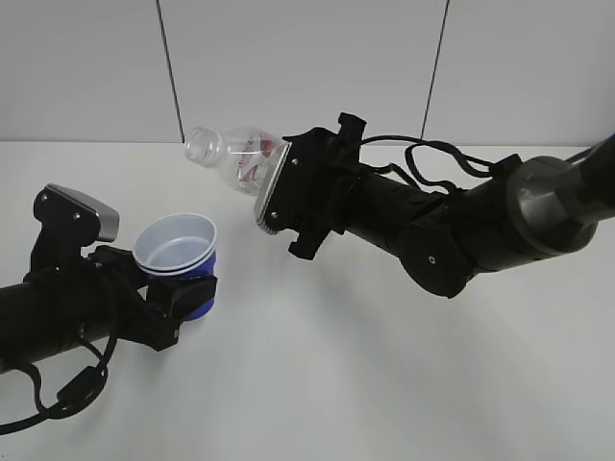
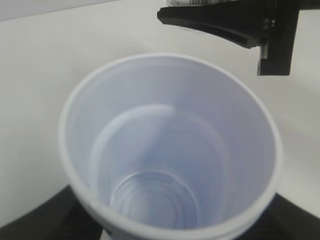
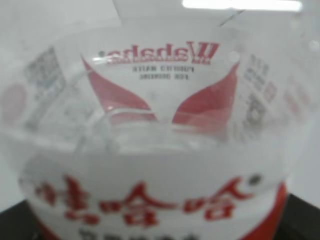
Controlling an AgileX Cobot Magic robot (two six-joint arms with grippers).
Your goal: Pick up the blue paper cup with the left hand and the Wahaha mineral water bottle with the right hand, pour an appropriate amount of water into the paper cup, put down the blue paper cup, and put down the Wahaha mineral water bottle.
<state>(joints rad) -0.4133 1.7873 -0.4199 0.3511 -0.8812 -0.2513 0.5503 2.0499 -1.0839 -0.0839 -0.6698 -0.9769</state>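
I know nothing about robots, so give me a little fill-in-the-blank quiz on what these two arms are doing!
The left hand grips a paper cup whose outside is ____.
The right hand holds the bottle tipped so its mouth points toward the ____.
The bottle's mouth has no ____ on it.
The bottle's label is white and ____.

Missing words: blue; cup; cap; red

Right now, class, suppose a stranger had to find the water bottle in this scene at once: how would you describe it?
Start at the thick black arm reaching in from the right over the white table. Its pincer grips the Wahaha mineral water bottle, tilted with its open neck pointing left above the blue paper cup. Clear plastic and a red-and-white label set it apart.
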